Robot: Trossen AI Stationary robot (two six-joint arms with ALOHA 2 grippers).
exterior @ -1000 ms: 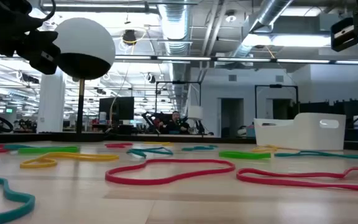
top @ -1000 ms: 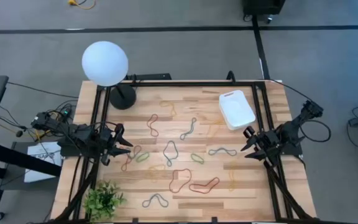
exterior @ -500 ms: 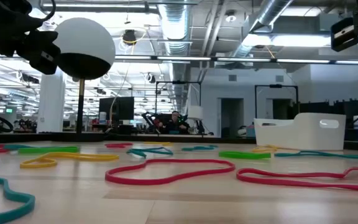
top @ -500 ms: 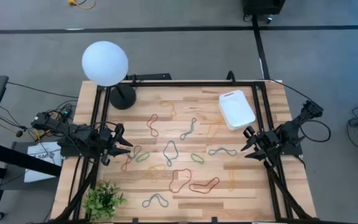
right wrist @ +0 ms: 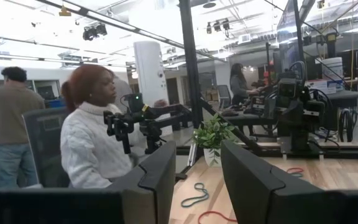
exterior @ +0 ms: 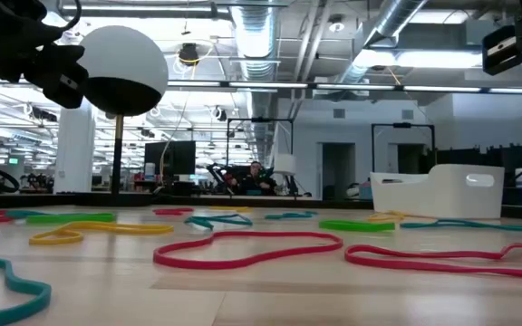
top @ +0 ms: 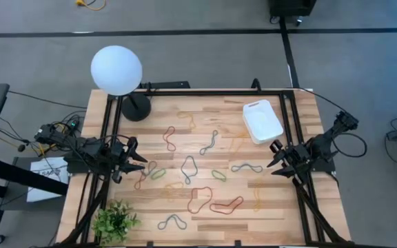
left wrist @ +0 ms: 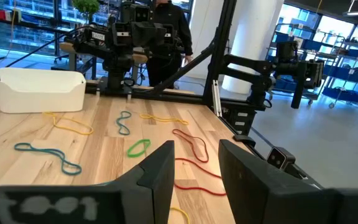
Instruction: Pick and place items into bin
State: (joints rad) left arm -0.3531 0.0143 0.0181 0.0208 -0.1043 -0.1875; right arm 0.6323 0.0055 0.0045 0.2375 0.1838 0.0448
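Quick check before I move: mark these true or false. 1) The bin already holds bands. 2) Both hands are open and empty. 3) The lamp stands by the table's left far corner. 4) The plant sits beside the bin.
1) False: the bin looks empty; the bands lie on the table.
2) True: left hand and right hand hold nothing.
3) True: lamp.
4) False: the plant is at the near left corner.
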